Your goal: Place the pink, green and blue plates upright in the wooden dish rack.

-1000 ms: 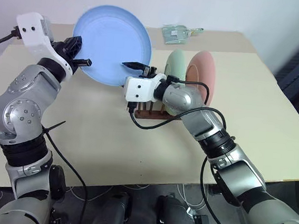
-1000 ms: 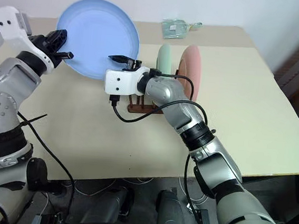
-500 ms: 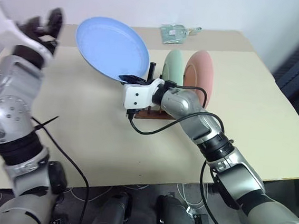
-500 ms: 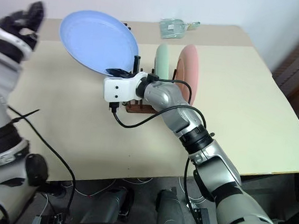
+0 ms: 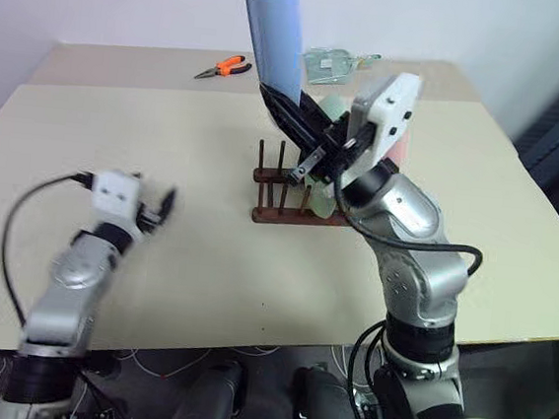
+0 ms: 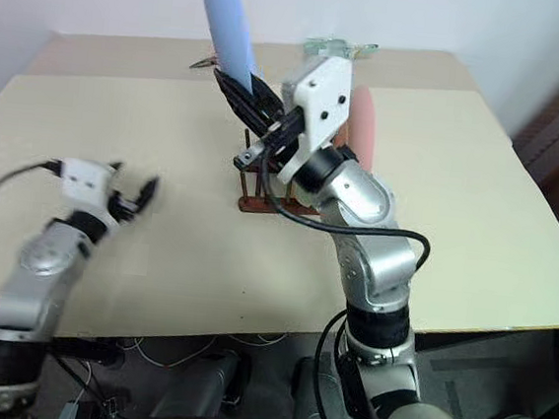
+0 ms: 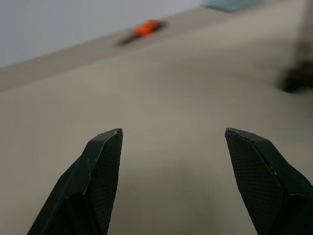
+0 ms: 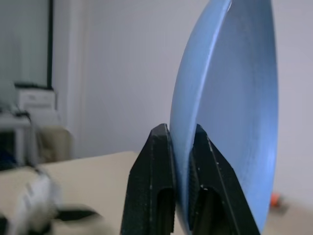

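One plate held: we see the round blue plate pinched edge-on in our right gripper, raised above the dark brown wooden dish rack.
Rack: pale green plate and pink plate upright.
Left gripper: spread, holding nothing, over the beige table.

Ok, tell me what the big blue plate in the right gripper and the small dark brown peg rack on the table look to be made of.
Big blue plate: probably plastic or melamine; even pastel colour, thin rim, dull satin sheen. Small dark brown peg rack: looks like stained wood; round upright pegs on flat base rails, matte surface.
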`<action>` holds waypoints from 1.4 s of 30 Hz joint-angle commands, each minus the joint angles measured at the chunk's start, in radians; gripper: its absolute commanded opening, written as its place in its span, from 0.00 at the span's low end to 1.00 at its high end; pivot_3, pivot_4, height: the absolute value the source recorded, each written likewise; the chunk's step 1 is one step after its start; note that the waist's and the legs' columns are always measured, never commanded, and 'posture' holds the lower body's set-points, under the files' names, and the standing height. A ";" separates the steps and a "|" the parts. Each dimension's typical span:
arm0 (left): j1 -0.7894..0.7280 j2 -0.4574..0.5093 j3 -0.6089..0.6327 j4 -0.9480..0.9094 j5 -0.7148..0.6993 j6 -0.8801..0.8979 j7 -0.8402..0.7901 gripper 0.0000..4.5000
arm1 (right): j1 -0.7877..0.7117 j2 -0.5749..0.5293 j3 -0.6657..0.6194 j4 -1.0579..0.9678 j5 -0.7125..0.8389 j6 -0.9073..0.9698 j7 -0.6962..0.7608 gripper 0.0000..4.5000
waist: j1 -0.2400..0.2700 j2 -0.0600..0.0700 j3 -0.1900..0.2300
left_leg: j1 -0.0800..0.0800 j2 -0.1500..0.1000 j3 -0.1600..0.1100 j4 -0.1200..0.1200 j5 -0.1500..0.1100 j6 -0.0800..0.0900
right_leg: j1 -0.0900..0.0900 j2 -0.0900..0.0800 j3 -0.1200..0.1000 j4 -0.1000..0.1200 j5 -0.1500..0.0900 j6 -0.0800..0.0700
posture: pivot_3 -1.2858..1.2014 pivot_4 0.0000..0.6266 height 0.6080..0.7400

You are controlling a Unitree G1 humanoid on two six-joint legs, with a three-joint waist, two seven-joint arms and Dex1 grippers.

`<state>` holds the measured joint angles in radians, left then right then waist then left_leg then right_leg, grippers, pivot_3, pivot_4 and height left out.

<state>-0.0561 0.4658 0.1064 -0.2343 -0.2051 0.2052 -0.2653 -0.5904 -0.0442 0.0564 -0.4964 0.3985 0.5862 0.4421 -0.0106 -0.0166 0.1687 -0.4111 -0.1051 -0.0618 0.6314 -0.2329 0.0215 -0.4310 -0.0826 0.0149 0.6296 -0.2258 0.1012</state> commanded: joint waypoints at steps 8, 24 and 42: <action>0.039 -0.039 -0.061 -0.035 0.031 -0.120 -0.106 0.76 | 0.116 0.030 -0.019 -0.161 0.206 0.204 -0.166 0.00 | -0.002 0.003 0.000 | 0.001 0.001 0.001 -0.003 0.002 0.002 | -0.002 0.001 0.001 0.001 -0.001 -0.002 | 0.52 0.24 1.00; 0.052 -0.043 -0.081 -0.062 0.039 -0.114 -0.162 0.76 | 0.070 0.059 -0.021 -0.114 0.270 0.298 -0.340 0.00 | -0.002 0.003 0.000 | 0.001 0.001 0.001 -0.002 0.002 0.002 | -0.002 0.001 0.001 0.001 -0.001 -0.002 | 0.52 0.24 1.00; 0.047 -0.048 -0.105 -0.066 0.053 -0.116 -0.199 0.76 | -0.015 0.078 -0.043 0.010 0.323 0.418 -0.421 0.00 | -0.004 0.003 0.001 | 0.001 0.001 0.001 -0.002 0.002 0.003 | -0.002 0.001 0.001 0.001 -0.001 -0.002 | 0.52 0.24 1.00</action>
<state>-0.0025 0.4205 0.0027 -0.2763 -0.1606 0.1032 -0.4615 -0.5750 0.0288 0.0069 -0.4751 0.7158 1.0027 0.0205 -0.0146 -0.0134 0.1692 -0.4099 -0.1042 -0.0610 0.6292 -0.2310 0.0240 -0.4326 -0.0815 0.0154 0.6301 -0.2267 0.0991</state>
